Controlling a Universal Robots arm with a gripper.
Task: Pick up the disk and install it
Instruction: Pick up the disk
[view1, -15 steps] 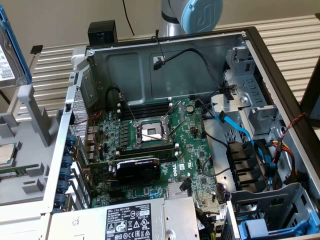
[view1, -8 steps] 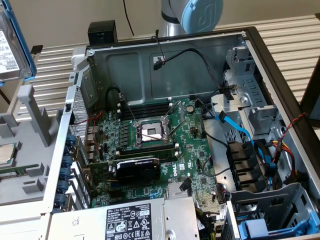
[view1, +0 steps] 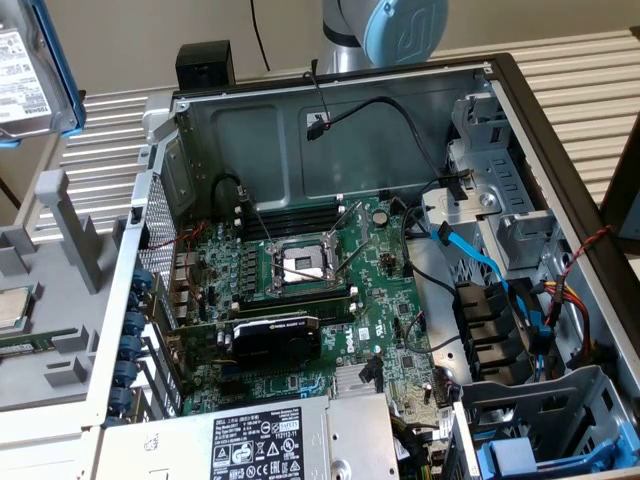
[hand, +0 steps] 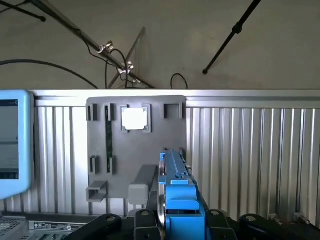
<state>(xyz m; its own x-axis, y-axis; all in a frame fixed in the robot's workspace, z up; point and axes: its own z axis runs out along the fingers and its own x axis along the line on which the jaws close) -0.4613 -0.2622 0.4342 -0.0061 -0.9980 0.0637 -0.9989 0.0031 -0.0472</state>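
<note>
Silver-grey metal disk (view1: 22, 70) with a white label and bright blue plastic frame hangs high at the exterior view's left, well apart from the open black computer case (view1: 330, 140). The wrist view shows its blue edge (hand: 175, 185) clamped in the black hand (hand: 177, 220).
</note>
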